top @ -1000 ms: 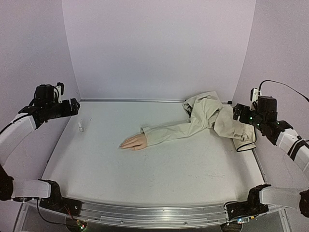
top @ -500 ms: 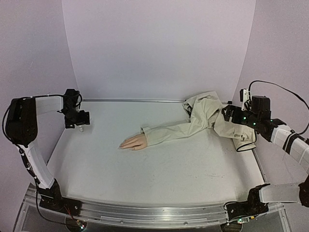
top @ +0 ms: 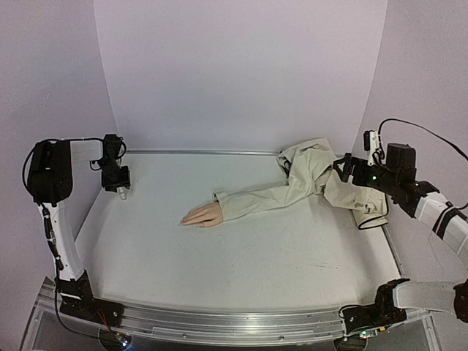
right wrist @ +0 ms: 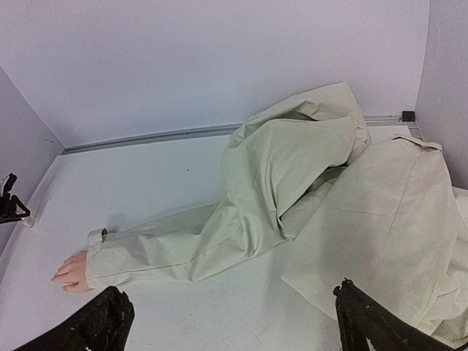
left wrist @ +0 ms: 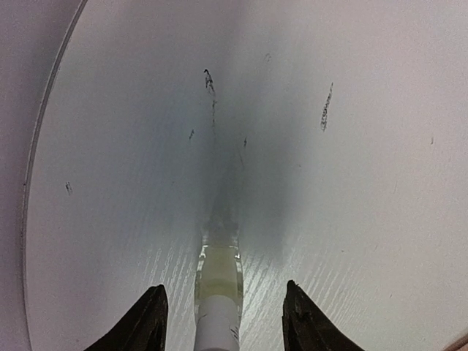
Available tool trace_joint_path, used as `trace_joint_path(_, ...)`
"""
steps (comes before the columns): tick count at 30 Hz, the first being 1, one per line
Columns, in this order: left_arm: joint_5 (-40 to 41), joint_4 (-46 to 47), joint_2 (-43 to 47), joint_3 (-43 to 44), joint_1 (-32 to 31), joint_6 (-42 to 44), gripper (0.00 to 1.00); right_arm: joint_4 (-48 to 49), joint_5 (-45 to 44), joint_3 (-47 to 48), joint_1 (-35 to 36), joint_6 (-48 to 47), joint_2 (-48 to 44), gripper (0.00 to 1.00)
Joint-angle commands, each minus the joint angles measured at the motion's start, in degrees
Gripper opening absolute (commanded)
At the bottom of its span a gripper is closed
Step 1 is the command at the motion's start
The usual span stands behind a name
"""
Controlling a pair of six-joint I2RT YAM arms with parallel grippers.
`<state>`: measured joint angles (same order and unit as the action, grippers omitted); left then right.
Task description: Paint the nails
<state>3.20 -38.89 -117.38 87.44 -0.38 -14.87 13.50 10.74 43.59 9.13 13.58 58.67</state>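
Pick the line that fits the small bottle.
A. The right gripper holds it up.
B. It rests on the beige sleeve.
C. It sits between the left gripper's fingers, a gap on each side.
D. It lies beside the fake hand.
C: the left wrist view shows the small bottle between the fingers of the left gripper, bare table visible on both sides of it.

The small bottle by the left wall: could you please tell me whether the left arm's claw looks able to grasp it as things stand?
Probably yes. The left claw straddles the bottle with its jaws apart, a gap showing on each side, and nothing else stands in between.
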Motion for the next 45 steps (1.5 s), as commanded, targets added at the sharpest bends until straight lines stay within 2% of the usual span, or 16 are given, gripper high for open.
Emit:
trace_joint_path(1,1.77,-1.56,0.21,3.48,0.18,0.95,0.49,2.3,2.28,0.51,0.42,0.8,-1.42,0.98)
trace_joint_path(13,2.51,-2.16,0.3,3.7,0.2,2.3,0.24,2.5,3.4,0.31,0.43,1.09,-1.11,0.98)
trace_joint_path(19,2.12,-2.52,1.19,4.08,0.15,2.82,0.07,2.37,2.15,0.31,0.45,1.36,-0.93,0.98)
trace_joint_path(24,1.84,-4.41,4.39,3.27,-0.39,3.01,0.01,2.32,-0.94,1.09,0.44,0.45,-1.37,0.98)
trace_joint_path(27,0.3,-5.18,9.03,1.21,-2.22,3.01,0.02,2.68,-6.43,0.96,0.42,0.08,-0.41,0.98)
trace_joint_path(30,-4.6,-6.5,15.22,-1.28,-4.46,3.09,0.02,2.77,-3.88,2.74,0.44,0.12,2.79,0.98)
trace_joint_path(32,-10.2,-7.03,19.15,-3.46,-6.69,4.21,0.01,2.39,4.33,4.27,0.44,0.1,5.0,0.98)
trace_joint_path(35,-17.8,-7.98,24.65,-6.41,-10.46,6.38,0.0,7.27,17.89,3.13,0.49,2.56,6.77,0.98)
trace_joint_path(37,-24.61,-8.04,28.12,-8.14,-12.59,7.33,0.0,11.0,22.51,1.76,1.95,4.09,7.95,0.98)
trace_joint_path(39,-34.11,-8.01,31.13,-9.94,-14.2,9.05,0.0,12.72,23.29,1.5,5.59,3.59,9.19,0.98)
trace_joint_path(45,-44.22,-7.41,36.62,-12.96,-23.03,14.43,0.0,23.47,27.94,2.6,21.22,2.24,16.5,0.98)
